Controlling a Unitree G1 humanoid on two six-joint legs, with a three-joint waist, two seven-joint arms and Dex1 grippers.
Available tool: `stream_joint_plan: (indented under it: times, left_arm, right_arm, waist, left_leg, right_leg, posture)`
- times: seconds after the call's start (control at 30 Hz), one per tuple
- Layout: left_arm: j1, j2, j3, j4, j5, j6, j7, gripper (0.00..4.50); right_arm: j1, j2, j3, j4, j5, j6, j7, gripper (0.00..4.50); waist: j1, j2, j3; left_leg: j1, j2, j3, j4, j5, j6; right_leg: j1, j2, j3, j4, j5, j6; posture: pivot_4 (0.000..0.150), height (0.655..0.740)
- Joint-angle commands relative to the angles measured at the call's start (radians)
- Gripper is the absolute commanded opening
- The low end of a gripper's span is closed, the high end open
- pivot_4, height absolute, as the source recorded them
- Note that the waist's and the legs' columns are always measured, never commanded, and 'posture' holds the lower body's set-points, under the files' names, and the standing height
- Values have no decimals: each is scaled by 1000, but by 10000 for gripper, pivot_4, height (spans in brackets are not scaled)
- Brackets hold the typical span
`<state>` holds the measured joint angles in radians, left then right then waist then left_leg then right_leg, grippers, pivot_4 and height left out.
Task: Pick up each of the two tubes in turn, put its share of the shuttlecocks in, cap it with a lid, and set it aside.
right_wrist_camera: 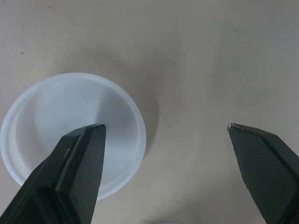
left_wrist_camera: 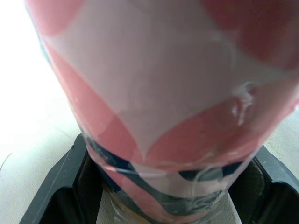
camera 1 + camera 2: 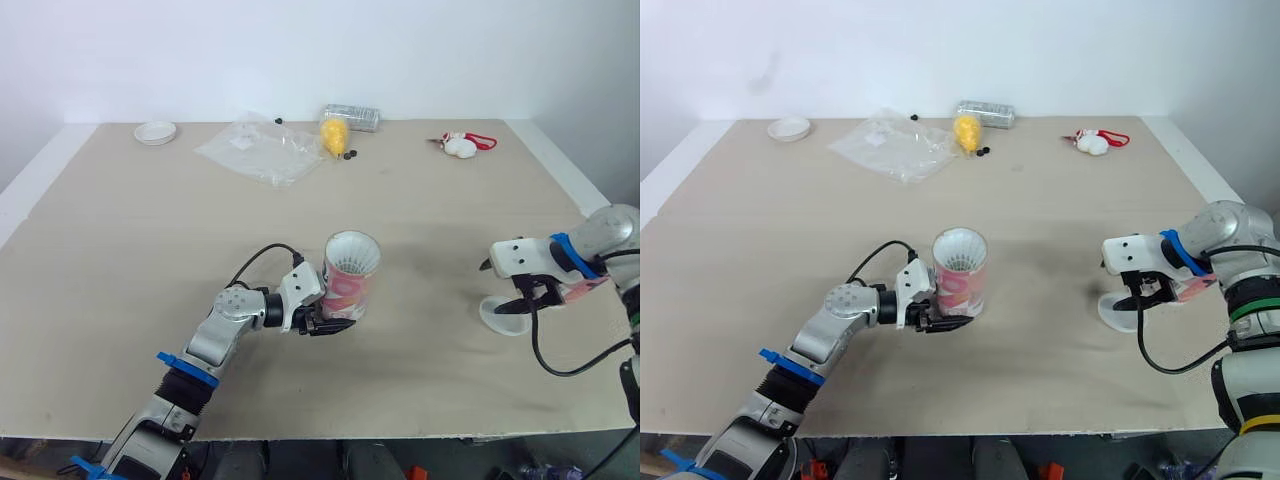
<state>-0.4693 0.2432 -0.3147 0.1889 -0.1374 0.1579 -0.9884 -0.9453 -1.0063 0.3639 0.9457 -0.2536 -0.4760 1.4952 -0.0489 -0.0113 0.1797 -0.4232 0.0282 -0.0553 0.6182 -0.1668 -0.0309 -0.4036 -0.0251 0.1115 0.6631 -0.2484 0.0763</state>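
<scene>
left tool was clamped on upright pink-and-white cardboard tube; right tool hung apart over round white plastic lid.

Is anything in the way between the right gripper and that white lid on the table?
Nothing visible. The right gripper hangs open over the lid, one finger above it, with bare table beside it.

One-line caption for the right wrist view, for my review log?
Right gripper, jaws open, poised over a white lid lying on the beige table.
</scene>
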Motion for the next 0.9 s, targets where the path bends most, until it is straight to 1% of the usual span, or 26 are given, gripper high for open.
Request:
stream_joint_plan:
  times: [0.03,0.07,0.1,0.17,0.23,0.4,0.6,0.77,0.9]
  left_arm:
    - [14,11,-6,24,10,-12,-2,32722]
    - [15,13,-5,26,9,-13,-4,32722]
    - [15,15,-5,27,8,-13,-6,32722]
    - [17,19,-5,27,8,-16,-8,32722]
    - [19,22,-6,27,9,-16,-9,32722]
    - [21,29,-4,28,6,-8,-10,32722]
    - [23,40,-3,53,-2,7,-25,32722]
    - [23,47,-4,76,-5,12,-32,32722]
    - [21,51,-1,90,-3,3,-34,32722]
  right_arm:
    - [-25,3,-12,3,0,-6,30,44747]
    - [-27,5,-12,4,1,-10,38,44747]
    - [-28,7,-12,6,0,-11,40,39747]
    - [-29,7,-11,10,-4,-13,50,32780]
    - [-29,5,-9,11,-12,-18,51,22101]
    - [-24,3,-12,12,-15,-16,68,598]
    - [-7,1,-25,-13,5,-8,85,598]
    - [22,1,-61,-59,60,13,88,598]
    - [80,-6,-115,-203,155,63,98,598]
  waist:
    - [0,0,0]
    - [0,0,0]
    - [0,0,0]
    - [0,0,0]
    - [0,0,0]
    - [-1,0,0]
    - [-2,1,-1]
    - [-3,1,-1]
    - [-6,2,-1]
  left_leg:
    - [0,0,0,0,0,0]
    - [0,0,0,0,0,0]
    - [0,0,0,0,0,0]
    - [0,0,0,0,0,0]
    - [0,0,0,0,0,0]
    - [1,0,0,0,0,0]
    - [1,0,0,0,0,0]
    - [2,1,0,0,0,0]
    - [3,1,0,0,0,0]
  right_leg:
    - [0,0,0,0,0,0]
    - [0,0,0,0,0,0]
    - [0,0,0,0,0,0]
    - [0,0,0,0,0,0]
    - [0,0,0,0,0,0]
    - [0,0,0,0,0,0]
    - [1,0,0,0,1,0]
    - [1,1,0,0,0,0]
    - [2,1,0,0,0,0]
  posture:
    - [1500,7400]
    - [1500,7400]
    - [1500,7400]
    - [1500,7400]
    - [1500,7400]
    - [1500,7400]
    - [1500,7400]
    - [1500,7400]
    - [1500,7400]
